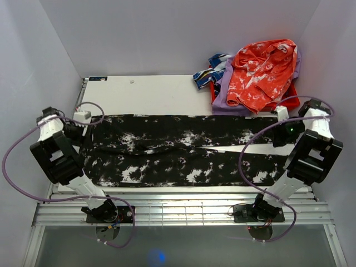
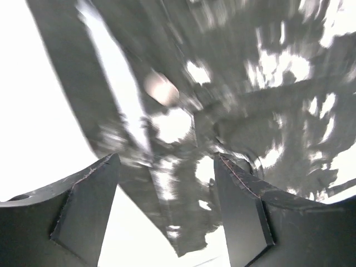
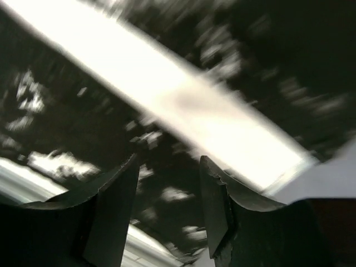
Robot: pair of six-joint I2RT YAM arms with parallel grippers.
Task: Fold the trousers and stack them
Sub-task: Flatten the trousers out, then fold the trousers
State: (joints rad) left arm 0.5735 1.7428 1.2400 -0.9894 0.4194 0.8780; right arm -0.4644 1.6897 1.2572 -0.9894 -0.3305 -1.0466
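Top camera looks down from behind; both wrist cameras face the trousers (image 1: 183, 156) closely.

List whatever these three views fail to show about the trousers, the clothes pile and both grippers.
- Top view: the left arm and right arm partly cover the ends of the black-and-white trousers, so the waistband and hems are unreadable.
- Top view: the clothes pile overlaps itself, so the garment count is unclear.
- Left wrist view: blur smears the fabric; I cannot tell whether the left gripper touches it.
- Right wrist view: the same blur lies under the right gripper.
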